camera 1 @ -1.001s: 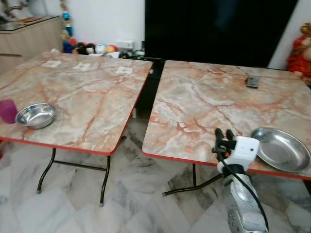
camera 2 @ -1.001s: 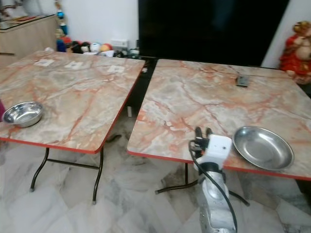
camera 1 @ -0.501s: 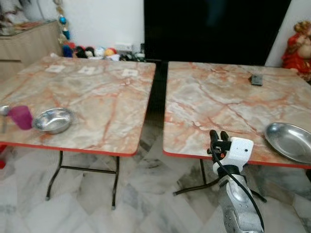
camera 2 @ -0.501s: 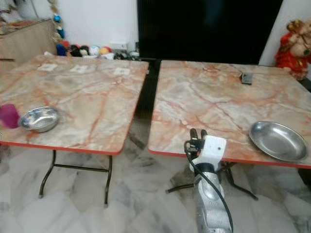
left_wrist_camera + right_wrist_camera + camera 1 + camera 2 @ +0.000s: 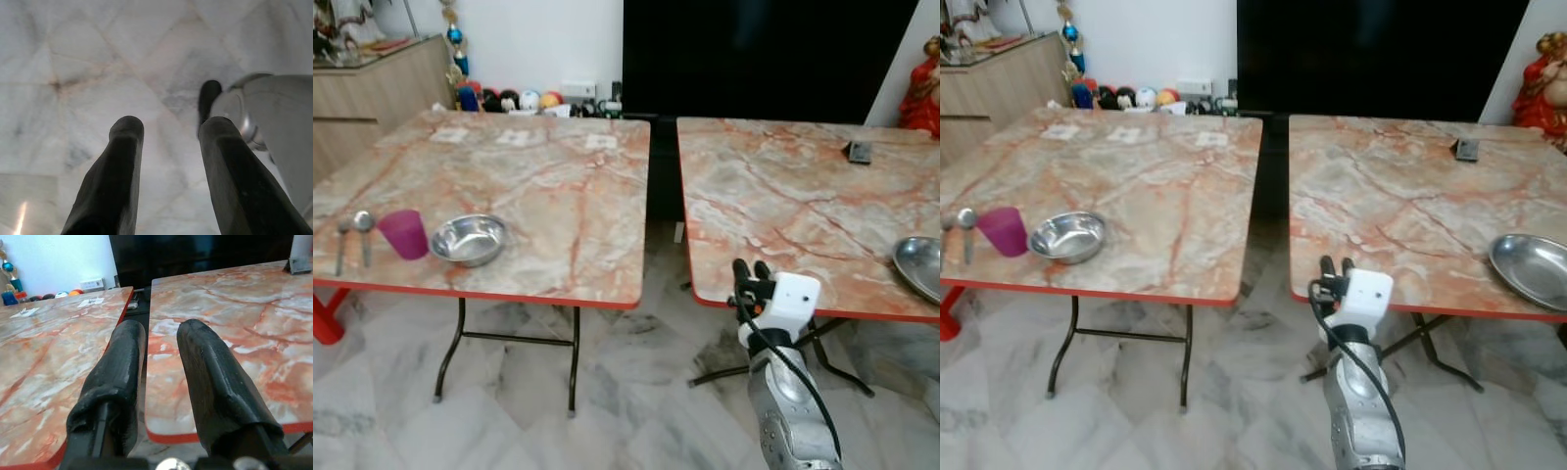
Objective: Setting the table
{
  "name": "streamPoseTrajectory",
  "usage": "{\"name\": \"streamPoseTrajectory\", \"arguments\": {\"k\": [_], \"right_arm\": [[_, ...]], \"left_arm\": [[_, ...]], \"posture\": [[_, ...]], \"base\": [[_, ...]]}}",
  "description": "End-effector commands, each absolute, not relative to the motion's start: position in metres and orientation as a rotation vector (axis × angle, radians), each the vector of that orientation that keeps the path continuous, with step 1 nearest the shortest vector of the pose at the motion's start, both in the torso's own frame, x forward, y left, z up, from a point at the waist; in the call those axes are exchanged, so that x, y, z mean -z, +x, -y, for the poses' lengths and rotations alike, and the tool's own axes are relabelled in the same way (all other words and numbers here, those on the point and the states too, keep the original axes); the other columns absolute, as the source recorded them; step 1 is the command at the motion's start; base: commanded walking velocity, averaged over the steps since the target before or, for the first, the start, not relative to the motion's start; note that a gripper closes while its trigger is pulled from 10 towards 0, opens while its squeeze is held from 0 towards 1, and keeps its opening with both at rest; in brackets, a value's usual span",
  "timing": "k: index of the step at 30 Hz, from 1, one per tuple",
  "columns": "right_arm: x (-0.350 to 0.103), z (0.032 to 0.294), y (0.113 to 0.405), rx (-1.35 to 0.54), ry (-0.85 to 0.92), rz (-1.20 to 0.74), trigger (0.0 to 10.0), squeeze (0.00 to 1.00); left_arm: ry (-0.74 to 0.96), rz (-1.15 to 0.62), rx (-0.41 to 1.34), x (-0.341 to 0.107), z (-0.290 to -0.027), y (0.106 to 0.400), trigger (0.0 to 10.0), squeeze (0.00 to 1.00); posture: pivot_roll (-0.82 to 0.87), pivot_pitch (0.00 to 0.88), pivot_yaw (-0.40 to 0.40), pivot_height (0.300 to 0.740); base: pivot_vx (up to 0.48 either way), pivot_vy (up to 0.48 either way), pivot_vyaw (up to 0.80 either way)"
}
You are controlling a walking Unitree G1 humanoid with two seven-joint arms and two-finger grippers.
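On the left marble table [image 5: 558,186], near its front edge, a steel bowl [image 5: 468,239] stands beside a purple cup [image 5: 404,233], with two spoons [image 5: 352,235] further left. A steel plate [image 5: 1533,269] lies on the right table [image 5: 1400,196] at its far right. My right gripper [image 5: 751,269] is raised in front of the right table's near edge, fingers [image 5: 117,377] slightly apart with nothing between them. My left gripper [image 5: 171,125] hangs open over the marble floor.
A dark gap [image 5: 661,186] separates the two tables. A small dark remote-like object [image 5: 859,151] lies at the back of the right table. Toys [image 5: 509,99] line the back wall, a wooden cabinet [image 5: 372,73] stands at back left, a red figure [image 5: 1542,73] at back right.
The whole view has shifted as the camera turned left: the cup and spoons have come into sight and the plate has slid to the right edge. My right arm holds the same pose.
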State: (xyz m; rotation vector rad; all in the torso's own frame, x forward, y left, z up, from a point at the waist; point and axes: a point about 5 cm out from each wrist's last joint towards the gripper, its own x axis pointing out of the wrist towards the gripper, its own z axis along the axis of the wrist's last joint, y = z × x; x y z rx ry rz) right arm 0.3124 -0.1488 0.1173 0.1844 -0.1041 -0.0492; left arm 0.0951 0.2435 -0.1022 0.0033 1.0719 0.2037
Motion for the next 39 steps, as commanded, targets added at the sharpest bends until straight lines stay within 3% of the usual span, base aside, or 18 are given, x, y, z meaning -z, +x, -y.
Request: {"name": "streamPoseTrajectory", "arguments": {"k": [1, 39], "right_arm": [[-0.1143, 0.1573, 0.3107, 0.073, 0.172, 0.089, 10.0, 0.00], [-0.1155, 0.1479, 0.3138, 0.045, 0.177, 0.084, 10.0, 0.00]], "left_arm": [[-0.011, -1.077, -0.209, 0.1035, -0.2405, 0.0928, 10.0, 0.00], [-0.022, -1.077, -0.212, 0.1041, -0.2382, 0.0933, 10.0, 0.00]], "posture": [[0.00, 0.000, 0.001, 0.740], [0.01, 0.000, -0.010, 0.740]], "base": [[0.000, 0.364, 0.00], [0.000, 0.363, 0.00]]}}
